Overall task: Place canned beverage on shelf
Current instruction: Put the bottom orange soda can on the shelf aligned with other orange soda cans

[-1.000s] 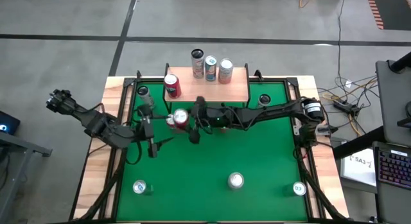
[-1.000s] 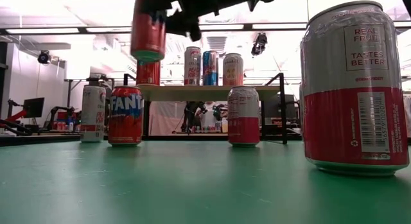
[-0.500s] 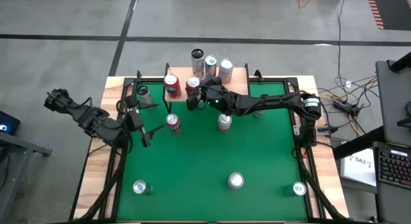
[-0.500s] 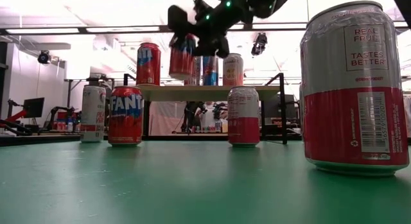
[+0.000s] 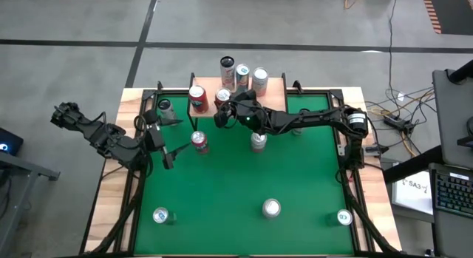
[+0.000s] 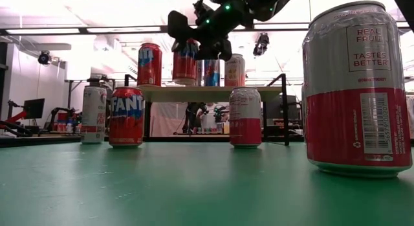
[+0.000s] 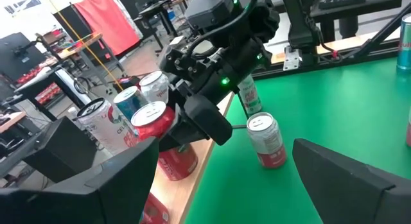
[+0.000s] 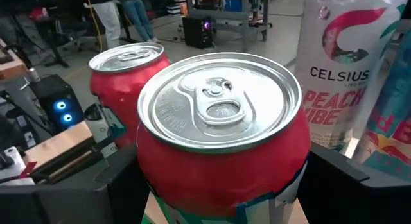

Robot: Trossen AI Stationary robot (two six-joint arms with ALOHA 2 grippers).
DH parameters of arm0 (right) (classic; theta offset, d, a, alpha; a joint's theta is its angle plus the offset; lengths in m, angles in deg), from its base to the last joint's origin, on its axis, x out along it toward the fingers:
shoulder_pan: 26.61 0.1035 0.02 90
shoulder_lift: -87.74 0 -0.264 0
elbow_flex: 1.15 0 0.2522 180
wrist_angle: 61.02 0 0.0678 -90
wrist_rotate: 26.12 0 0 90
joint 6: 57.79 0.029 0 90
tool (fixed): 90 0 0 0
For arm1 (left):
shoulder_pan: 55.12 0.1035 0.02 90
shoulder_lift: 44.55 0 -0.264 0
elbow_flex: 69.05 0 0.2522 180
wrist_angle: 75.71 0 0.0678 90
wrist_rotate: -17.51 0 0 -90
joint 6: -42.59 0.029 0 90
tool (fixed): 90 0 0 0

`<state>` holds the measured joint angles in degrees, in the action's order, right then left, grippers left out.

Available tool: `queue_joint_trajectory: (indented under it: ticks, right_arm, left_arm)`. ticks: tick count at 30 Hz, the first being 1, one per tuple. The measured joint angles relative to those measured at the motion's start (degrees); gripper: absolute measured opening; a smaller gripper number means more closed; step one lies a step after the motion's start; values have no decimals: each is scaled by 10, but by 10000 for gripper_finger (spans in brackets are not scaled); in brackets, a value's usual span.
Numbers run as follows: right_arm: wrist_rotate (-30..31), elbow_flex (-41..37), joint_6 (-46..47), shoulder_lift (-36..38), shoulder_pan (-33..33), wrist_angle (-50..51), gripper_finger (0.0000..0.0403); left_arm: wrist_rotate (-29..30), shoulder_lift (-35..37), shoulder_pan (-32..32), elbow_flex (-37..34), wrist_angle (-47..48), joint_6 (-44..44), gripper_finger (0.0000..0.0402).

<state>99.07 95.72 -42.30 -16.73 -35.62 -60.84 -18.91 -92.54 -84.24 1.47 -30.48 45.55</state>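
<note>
While right gripper (image 5: 224, 109) stays clamped mid-body on the red can (image 8: 218, 147) over the shelf (image 5: 277, 103), thin slick walls look dentable.

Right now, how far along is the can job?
Done: four cans stand on the shelf. In hand: the right gripper holds a red can at the shelf top, jaws not released. Left: let go, then the cans on the table. The left gripper waits open.

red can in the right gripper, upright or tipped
Upright: the red can shows its lid facing up in the right gripper; in the low view its sides stand vertical above the shelf.
</note>
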Motion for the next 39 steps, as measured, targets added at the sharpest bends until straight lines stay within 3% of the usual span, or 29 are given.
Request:
queue_joint_trajectory:
  ticks: [11,17,39]
  right_arm:
    - [11,0,-4,0,0,14,293]
    - [14,0,0,0,0,17,334]
    - [23,0,-2,23,-1,31,358]
  left_arm:
    - [0,0,0,0,0,-1,343]
    - [0,-2,0,0,0,-4,343]
    - [0,-7,0,0,-1,-9,343]
